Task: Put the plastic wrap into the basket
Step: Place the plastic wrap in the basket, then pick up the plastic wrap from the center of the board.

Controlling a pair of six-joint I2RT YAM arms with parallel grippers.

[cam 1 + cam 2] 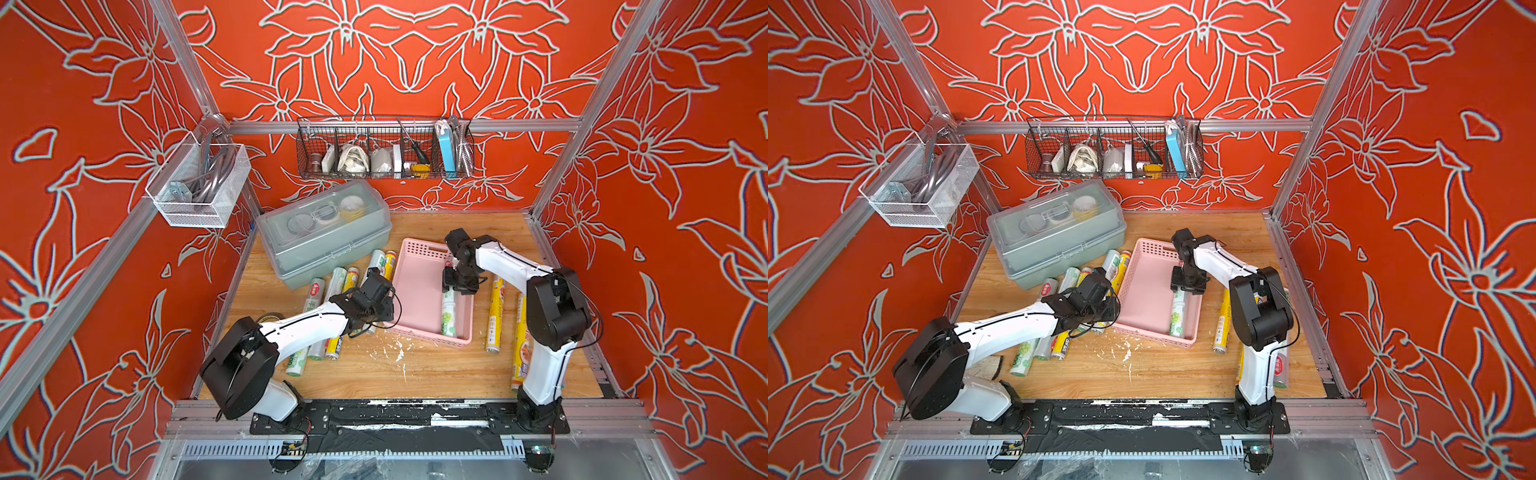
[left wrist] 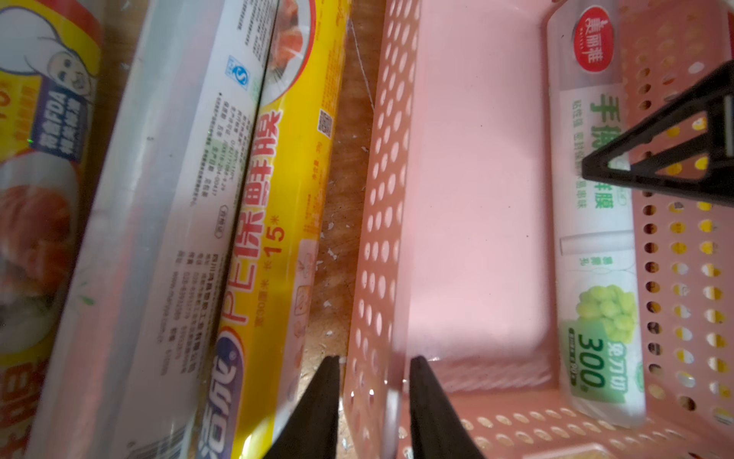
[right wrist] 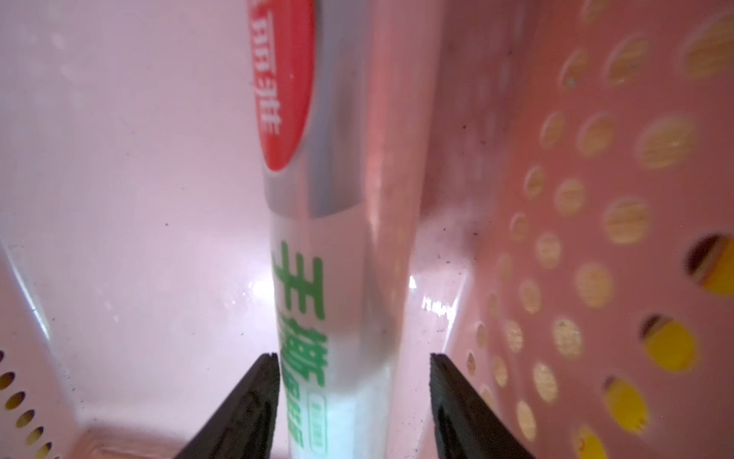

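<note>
Right tool (image 3: 353, 355): jaws apart, straddling the white-and-green plastic wrap roll (image 3: 337, 278). One finger touches the wrapper, the other is clear of it. The roll lies flat on the floor of the pink basket (image 1: 419, 246), along its right wall in both top views. Left tool (image 2: 375, 359): jaws slightly apart, one finger on each side of the basket's left wall, thin gaps showing. On the surface (image 1: 436, 370), loose rolls (image 1: 337, 282) are clustered left of the basket and yellow rolls (image 1: 494, 316) lie right of it.
</note>
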